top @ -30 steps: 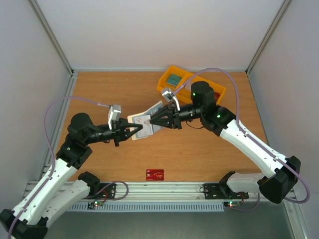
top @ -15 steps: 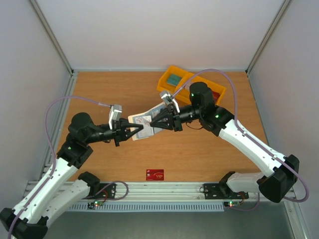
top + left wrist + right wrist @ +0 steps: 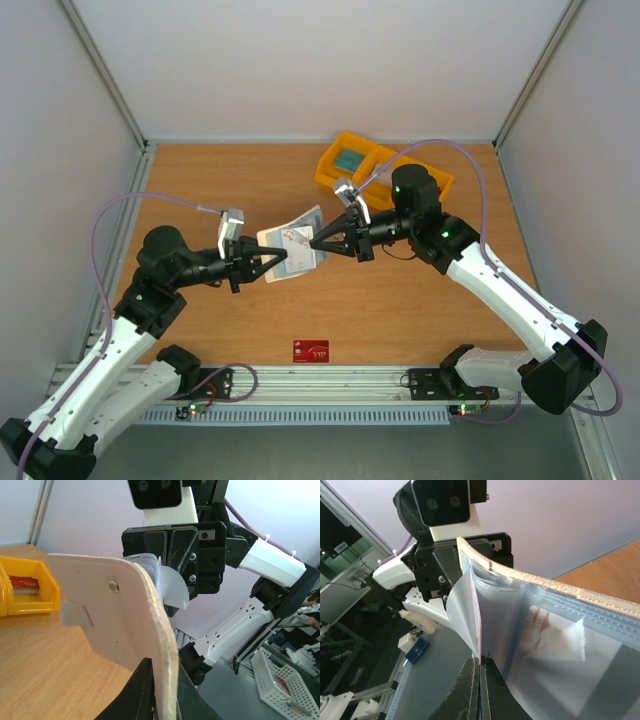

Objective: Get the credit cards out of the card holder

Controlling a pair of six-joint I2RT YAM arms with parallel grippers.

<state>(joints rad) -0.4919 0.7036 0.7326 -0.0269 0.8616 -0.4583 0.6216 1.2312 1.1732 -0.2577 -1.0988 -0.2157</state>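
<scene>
Now the cream-white, grey-blue-lined folding card holder (image 3: 293,240) hangs at frame centre, left gripper (image 3: 277,263) clamped on its lower-left edge, right gripper (image 3: 316,244) pinched shut on a clear plastic sleeve (image 3: 465,605) at its right edge.

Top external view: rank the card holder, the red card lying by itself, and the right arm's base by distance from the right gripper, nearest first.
1. card holder: at the tips of the right gripper, held up mid-scene.
2. red card: lying flat at the near edge, centre.
3. right arm's base: near-right corner, farthest.
</scene>
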